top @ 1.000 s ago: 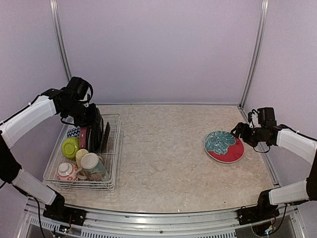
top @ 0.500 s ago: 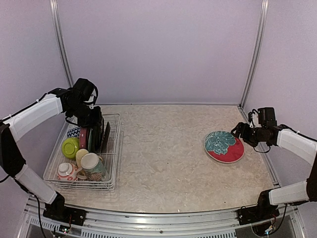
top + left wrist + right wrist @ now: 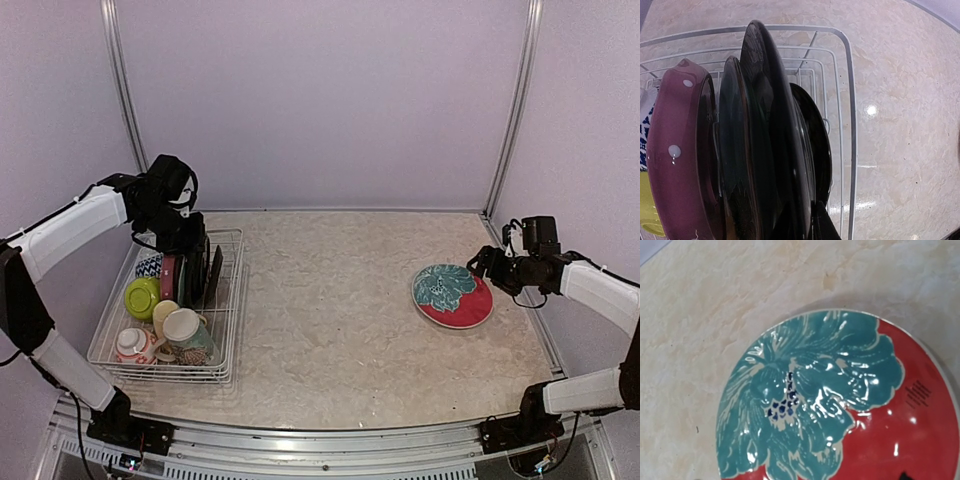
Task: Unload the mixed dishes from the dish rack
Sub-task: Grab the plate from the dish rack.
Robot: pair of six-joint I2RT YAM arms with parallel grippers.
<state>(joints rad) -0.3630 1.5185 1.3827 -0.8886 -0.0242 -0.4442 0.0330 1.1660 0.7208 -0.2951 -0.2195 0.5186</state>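
My left gripper (image 3: 190,240) is over the upright plates (image 3: 760,125) at the rack's (image 3: 238,300) far end; I can't tell if it's pinching one. My right gripper (image 3: 487,266) is spread beside the floral plate (image 3: 452,295), well right of the rack.

The left arm (image 3: 70,232) and the right arm (image 3: 598,288) have smooth white shells over their long links, with black joints at elbow and wrist. Each carries a bulky black wrist block, and the left gripper (image 3: 196,252) and right gripper (image 3: 480,264) are black too. Thin black cables loop beside both wrists. The black bases (image 3: 128,432) are bolted to a grey metal rail (image 3: 320,455), with small coloured wires below.
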